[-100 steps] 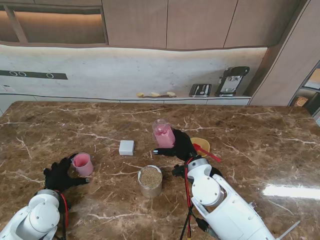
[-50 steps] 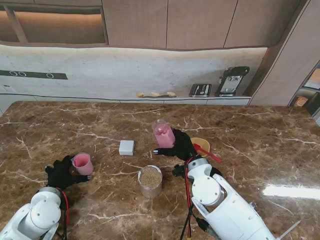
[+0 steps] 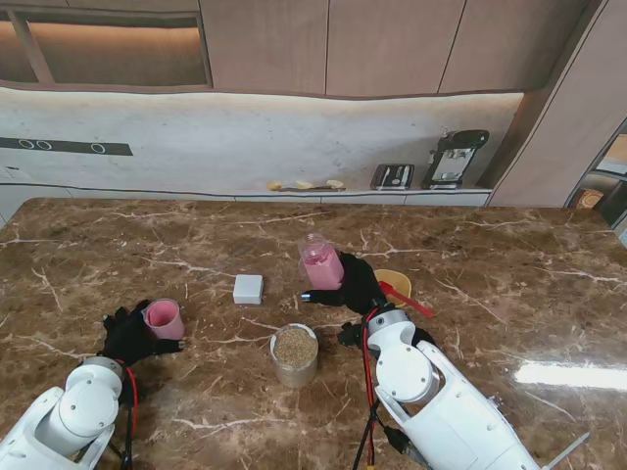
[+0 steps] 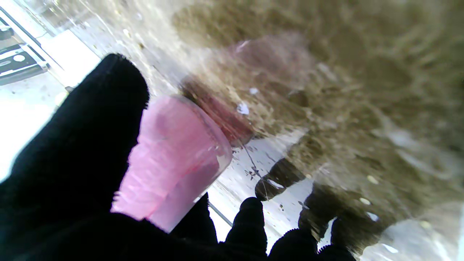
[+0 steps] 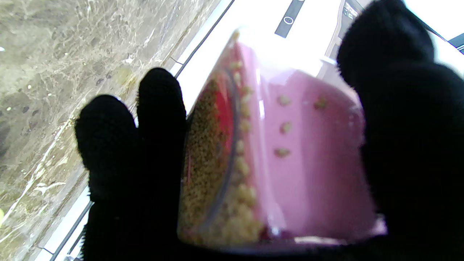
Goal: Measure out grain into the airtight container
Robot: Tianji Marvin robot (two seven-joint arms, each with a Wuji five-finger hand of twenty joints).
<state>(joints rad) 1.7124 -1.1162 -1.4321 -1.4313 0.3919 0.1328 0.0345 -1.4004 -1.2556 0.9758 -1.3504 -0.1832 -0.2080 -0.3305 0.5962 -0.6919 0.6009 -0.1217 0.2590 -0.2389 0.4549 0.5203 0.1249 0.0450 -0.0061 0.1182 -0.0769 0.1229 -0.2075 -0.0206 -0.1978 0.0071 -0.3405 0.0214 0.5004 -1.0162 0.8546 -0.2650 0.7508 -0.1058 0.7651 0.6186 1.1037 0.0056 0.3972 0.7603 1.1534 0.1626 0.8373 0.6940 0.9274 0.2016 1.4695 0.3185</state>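
- A brown marble table [image 3: 196, 245] fills the stand view, with a kitchen counter and wood cabinets behind it.
- The right arm [image 3: 441, 401], white and bulky, rises from the bottom right and reaches toward the middle of the table.
- The left arm [image 3: 59, 426] rises from the bottom left corner, with its forearm angled toward the table's left side.
- The right hand [image 3: 355, 286], in a black glove, is wrapped around a pink jar and holds it clear of the table, tilted. In the right wrist view the thumb [image 5: 395, 119] presses one side of the jar [image 5: 297, 152] and the fingers [image 5: 159, 123] the other, with grain visible inside.
- The left hand [image 3: 129, 336], also gloved in black, is open around a pink cup [image 3: 163, 319] that sits on the table. In the left wrist view the thumb [image 4: 90, 134] lies along that cup [image 4: 174, 159] and the fingertips curl beneath it.
- A round clear container [image 3: 294, 354], holding brown grain and open on top, stands on the table between the two hands, nearer to me than the raised jar.
- A yellow dish [image 3: 394, 280] with a red utensil [image 3: 407, 300] lies just right of the right hand.
- A small pale block [image 3: 248, 289] rests left of the raised jar.
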